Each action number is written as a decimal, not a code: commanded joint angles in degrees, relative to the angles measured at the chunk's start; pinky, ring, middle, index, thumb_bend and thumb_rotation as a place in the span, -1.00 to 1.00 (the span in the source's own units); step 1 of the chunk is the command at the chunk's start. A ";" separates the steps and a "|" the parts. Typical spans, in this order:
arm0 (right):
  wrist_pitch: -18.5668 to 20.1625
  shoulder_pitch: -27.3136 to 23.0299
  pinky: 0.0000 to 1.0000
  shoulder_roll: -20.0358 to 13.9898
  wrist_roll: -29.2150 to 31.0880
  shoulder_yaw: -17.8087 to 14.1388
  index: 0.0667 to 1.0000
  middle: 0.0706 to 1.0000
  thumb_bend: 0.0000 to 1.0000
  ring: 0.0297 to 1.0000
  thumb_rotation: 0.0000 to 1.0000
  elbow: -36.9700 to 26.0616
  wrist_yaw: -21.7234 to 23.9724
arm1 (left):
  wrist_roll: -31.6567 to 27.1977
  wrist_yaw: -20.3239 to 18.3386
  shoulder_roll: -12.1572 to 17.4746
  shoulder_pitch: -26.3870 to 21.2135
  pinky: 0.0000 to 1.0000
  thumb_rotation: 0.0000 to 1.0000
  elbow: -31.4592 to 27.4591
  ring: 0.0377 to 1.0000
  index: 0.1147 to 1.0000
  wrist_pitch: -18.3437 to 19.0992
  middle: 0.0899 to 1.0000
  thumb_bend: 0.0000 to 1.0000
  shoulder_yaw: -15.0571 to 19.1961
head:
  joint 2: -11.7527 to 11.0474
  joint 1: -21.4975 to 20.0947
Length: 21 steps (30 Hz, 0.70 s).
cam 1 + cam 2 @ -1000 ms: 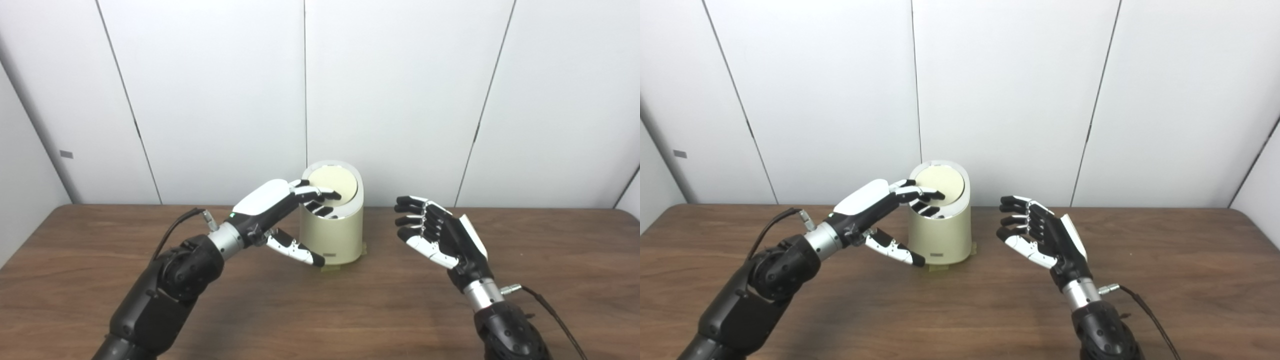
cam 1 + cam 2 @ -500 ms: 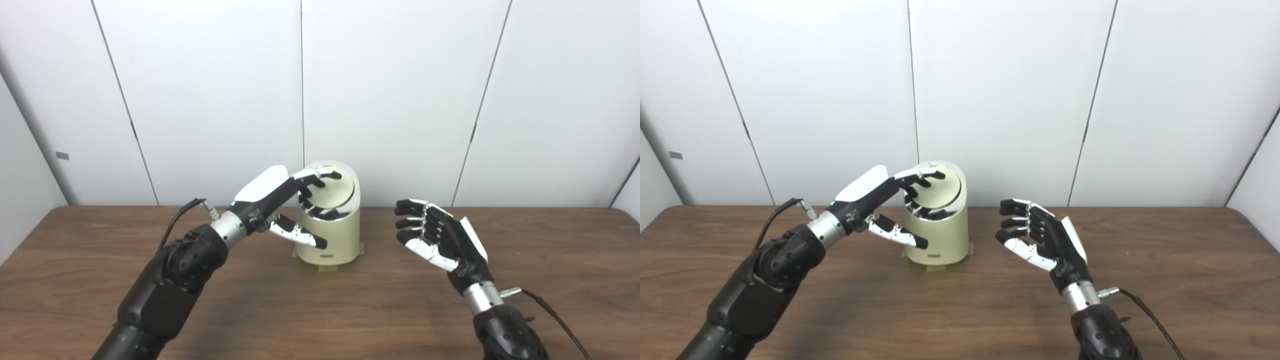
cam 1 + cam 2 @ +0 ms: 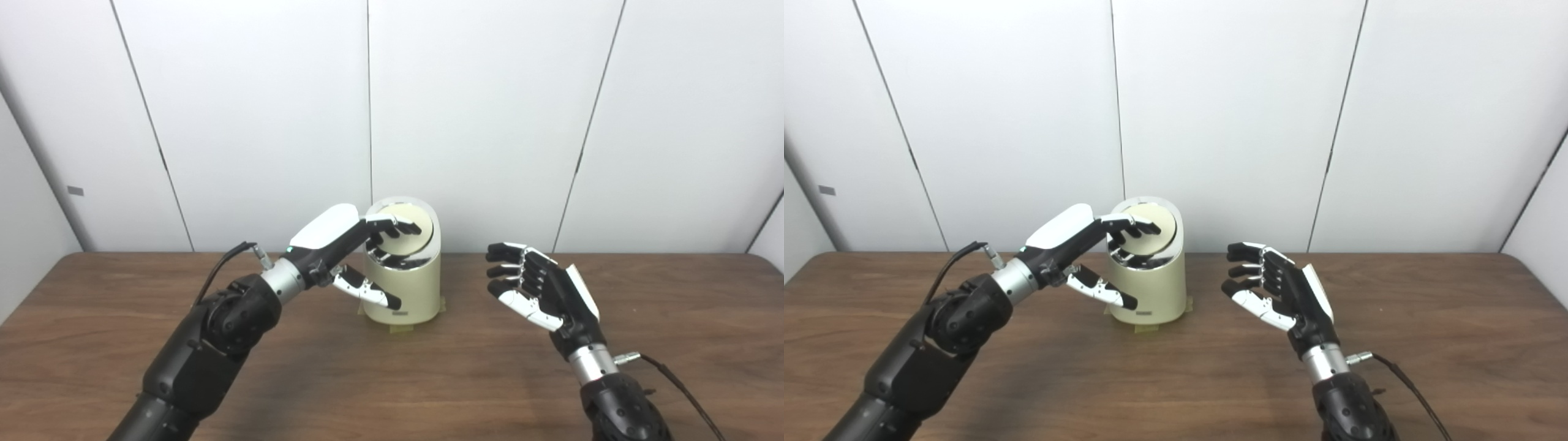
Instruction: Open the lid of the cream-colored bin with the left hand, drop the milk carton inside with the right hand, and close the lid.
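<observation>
The cream-colored bin stands at the back middle of the wooden table. Its round lid is tilted, and dark reflections show in the shiny rim along its front edge. My left hand reaches over from the left; its fingers lie spread on top of the lid and its thumb hangs in front of the bin wall. It grips nothing. To the right of the bin my right hand hovers open and empty, palm facing the bin. No milk carton is in view.
Yellowish tape shows under the bin's base. White wall panels stand close behind the table. A cable runs from each wrist, the right one trailing over the table.
My left hand shifted slightly over the lid. The lid tipped. My right hand barely moved.
</observation>
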 commanded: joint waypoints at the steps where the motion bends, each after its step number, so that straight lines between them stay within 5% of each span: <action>1: -2.53 -1.94 0.08 -0.37 0.09 -0.33 0.35 0.39 0.09 0.28 -0.05 -2.06 -0.84 | 0.32 -3.62 1.23 0.58 0.58 -0.81 0.72 0.43 0.45 -0.11 0.49 0.67 -1.54 | 0.17 -0.04; 11: -2.56 -1.94 0.10 -0.39 0.78 -0.43 0.35 0.40 0.10 0.29 -0.06 -1.88 -0.67 | 5.66 -4.13 3.28 0.56 0.84 -0.79 -2.95 0.37 0.36 -1.11 0.38 0.58 -4.71 | 0.69 0.01; 21: -2.10 -1.82 0.09 -0.46 0.97 -0.42 0.33 0.38 0.07 0.27 -0.07 -2.42 -0.51 | 9.24 -4.56 3.22 0.67 0.84 -0.77 -4.56 0.35 0.37 1.31 0.37 0.59 -5.62 | 1.07 0.09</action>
